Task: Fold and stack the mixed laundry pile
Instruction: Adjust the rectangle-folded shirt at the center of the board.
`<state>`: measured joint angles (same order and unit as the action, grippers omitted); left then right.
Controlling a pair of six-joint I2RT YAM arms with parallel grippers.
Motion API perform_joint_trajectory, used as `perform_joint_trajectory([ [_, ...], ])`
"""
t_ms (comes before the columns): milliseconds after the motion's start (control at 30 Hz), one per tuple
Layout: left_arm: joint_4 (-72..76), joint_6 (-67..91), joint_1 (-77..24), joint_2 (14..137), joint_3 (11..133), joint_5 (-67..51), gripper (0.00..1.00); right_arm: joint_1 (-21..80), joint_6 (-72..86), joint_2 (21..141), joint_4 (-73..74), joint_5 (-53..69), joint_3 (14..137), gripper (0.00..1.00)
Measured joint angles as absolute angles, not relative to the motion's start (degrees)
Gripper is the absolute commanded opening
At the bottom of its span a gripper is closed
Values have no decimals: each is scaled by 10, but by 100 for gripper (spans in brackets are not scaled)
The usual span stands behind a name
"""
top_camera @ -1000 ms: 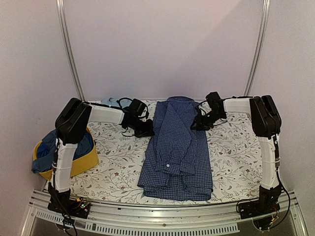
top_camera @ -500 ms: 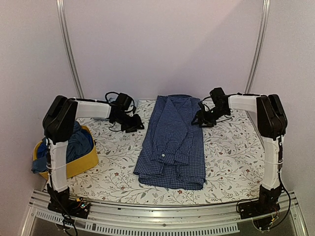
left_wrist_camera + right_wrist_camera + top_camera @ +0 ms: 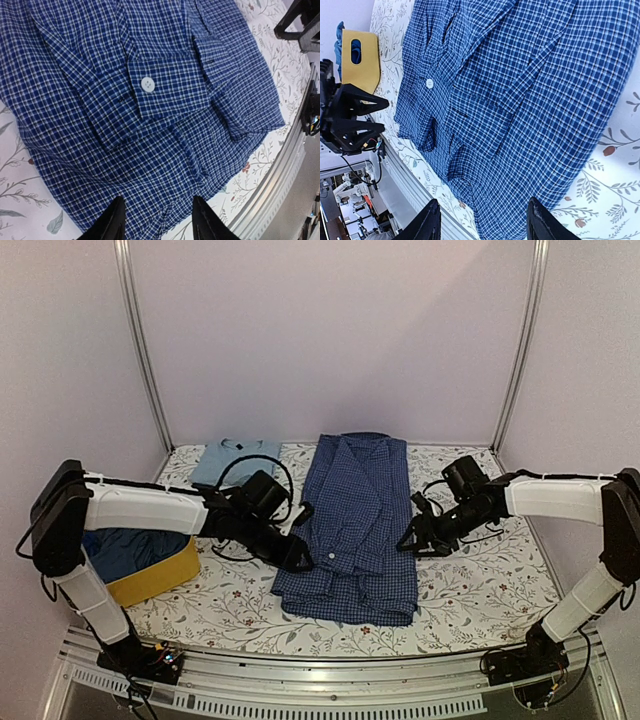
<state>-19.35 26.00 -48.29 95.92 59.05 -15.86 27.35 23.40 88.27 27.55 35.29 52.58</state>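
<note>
The navy-and-white checked shirt [image 3: 350, 525] lies flat and lengthwise on the middle of the table, sleeves folded in, a white cuff button [image 3: 147, 84] facing up. My left gripper [image 3: 298, 558] hovers at the shirt's near left edge, open, and its fingertips [image 3: 114, 220] frame the lower hem. At the shirt's right edge, my right gripper [image 3: 407, 543] is open too, its fingers [image 3: 429, 222] spread over the near right corner of the shirt [image 3: 520, 110]. Neither holds cloth. A folded light blue T-shirt [image 3: 235, 458] rests at the back left.
A yellow fabric basket [image 3: 165, 575] with dark blue clothes [image 3: 120, 548] sits at the left, under the left arm. The floral table cover [image 3: 480, 570] shows on both sides of the shirt. The metal front rail [image 3: 330, 680] runs close in front of the shirt's hem.
Both grippers let go near the collar and swung toward the near end of the shirt, one on each side. The left arm no longer covers the light blue T-shirt.
</note>
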Motion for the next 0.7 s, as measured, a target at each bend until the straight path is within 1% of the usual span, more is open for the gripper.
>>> perform_joint_trajectory([
  [100, -201, 239, -507, 977, 588, -141, 46, 285, 260, 883, 250, 357, 518, 57],
  [300, -220, 196, -548, 1023, 600, -99, 57, 290, 290, 900, 215, 354, 496, 58],
  [367, -231, 181, -561, 1033, 609, -82, 61, 290, 295, 908, 215, 349, 486, 59],
  [467, -240, 160, -583, 1037, 622, -56, 61, 290, 303, 908, 219, 338, 476, 63],
  [567, -247, 147, -598, 1037, 626, -36, 66, 290, 309, 907, 221, 327, 472, 66],
  [633, -251, 136, -604, 1037, 627, -23, 66, 289, 312, 905, 223, 318, 467, 67],
  [700, -259, 128, -607, 1040, 630, -6, 61, 288, 316, 903, 224, 313, 460, 67],
])
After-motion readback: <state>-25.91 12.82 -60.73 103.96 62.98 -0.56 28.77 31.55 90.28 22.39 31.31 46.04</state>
